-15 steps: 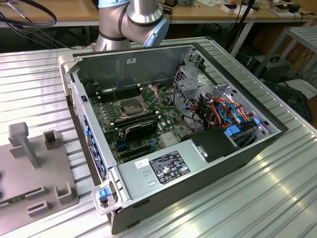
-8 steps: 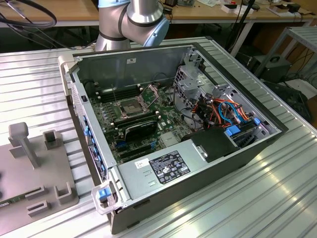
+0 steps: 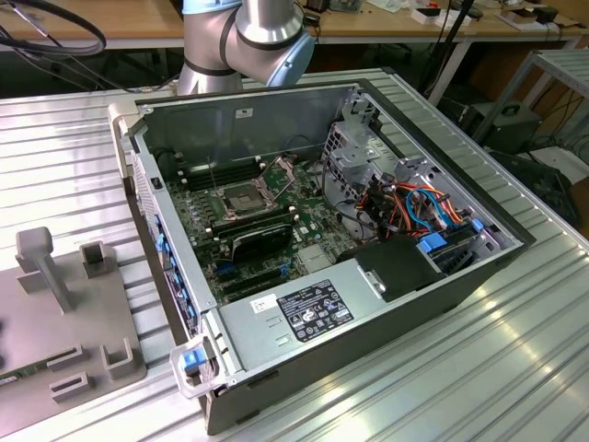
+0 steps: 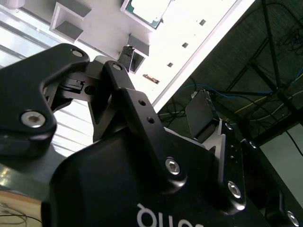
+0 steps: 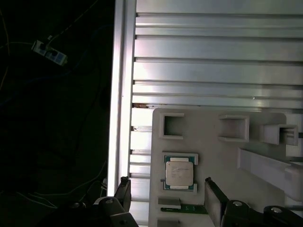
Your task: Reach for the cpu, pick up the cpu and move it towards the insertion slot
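Observation:
The cpu, a small pale silvery square chip, lies flat in a shallow nest on a grey fixture plate. In the second wrist view the cpu sits beyond the black gripper head. My gripper is open. Its two dark fingers stand well apart, well above the chip and not touching it. The insertion slot is a metal-framed square socket with a dark centre on the motherboard inside the open case, its thin bracket raised.
The fixture plate carries raised pockets and a post, with a green board strip near the fingers. The ribbed table edge borders a dark floor with cables. The computer case holds a black expansion card and a drive cage.

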Robot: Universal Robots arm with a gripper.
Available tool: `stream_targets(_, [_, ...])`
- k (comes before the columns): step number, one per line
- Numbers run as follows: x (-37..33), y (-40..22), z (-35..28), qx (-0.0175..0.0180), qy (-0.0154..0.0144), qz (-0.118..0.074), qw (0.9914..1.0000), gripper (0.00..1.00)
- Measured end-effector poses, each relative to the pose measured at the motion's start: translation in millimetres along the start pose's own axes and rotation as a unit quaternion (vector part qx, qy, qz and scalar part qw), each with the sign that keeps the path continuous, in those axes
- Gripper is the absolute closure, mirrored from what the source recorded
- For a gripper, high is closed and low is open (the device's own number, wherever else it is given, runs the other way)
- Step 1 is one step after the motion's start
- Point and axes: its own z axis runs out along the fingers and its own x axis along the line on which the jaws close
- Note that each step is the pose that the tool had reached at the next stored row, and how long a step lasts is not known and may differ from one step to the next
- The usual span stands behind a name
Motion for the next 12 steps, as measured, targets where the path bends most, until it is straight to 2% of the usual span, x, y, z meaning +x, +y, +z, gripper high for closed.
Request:
stream_targets(7, [-0.1, 0.0, 1.1, -0.0001, -0.0003, 0.000, 1.00000, 0.28])
stream_targets(12, [-0.3, -1.5, 10.5, 0.0000, -0.0005, 0.000, 1.00000, 0.28])
